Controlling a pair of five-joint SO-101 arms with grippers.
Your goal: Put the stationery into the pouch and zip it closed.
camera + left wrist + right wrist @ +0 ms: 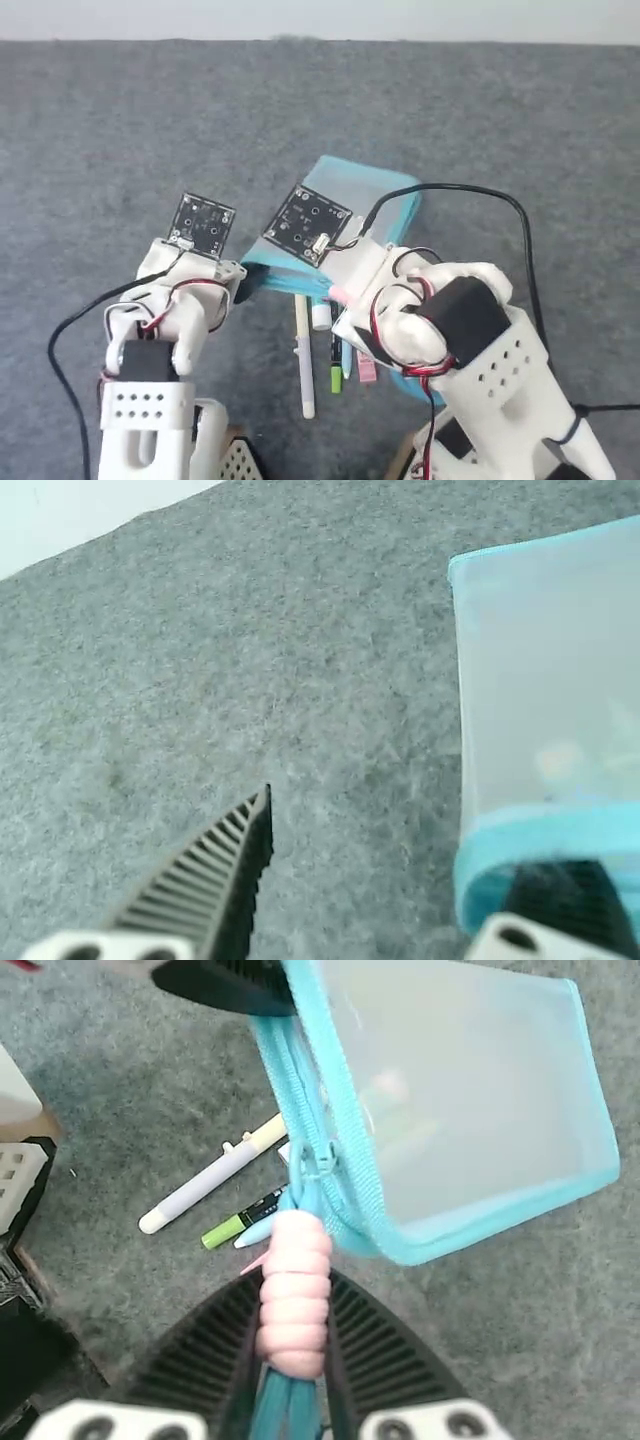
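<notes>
Right pincer (293, 1297) clamped on zip pull (293, 1310); left pincer (400, 845) agape at pouch (545, 680) edge — pens (205, 1175) near both, unloaded. Opening judged underway — steady pull needed.

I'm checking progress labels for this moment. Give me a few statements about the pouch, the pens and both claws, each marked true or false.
1. The white pen lies on the grey mat, outside the pouch. True.
2. The pouch is red. False: it is light blue and translucent.
3. The right claw is shut on a pink ribbed piece by the zipper. True.
4. The left claw grips the green marker. False: it is open, and the marker lies on the mat.
</notes>
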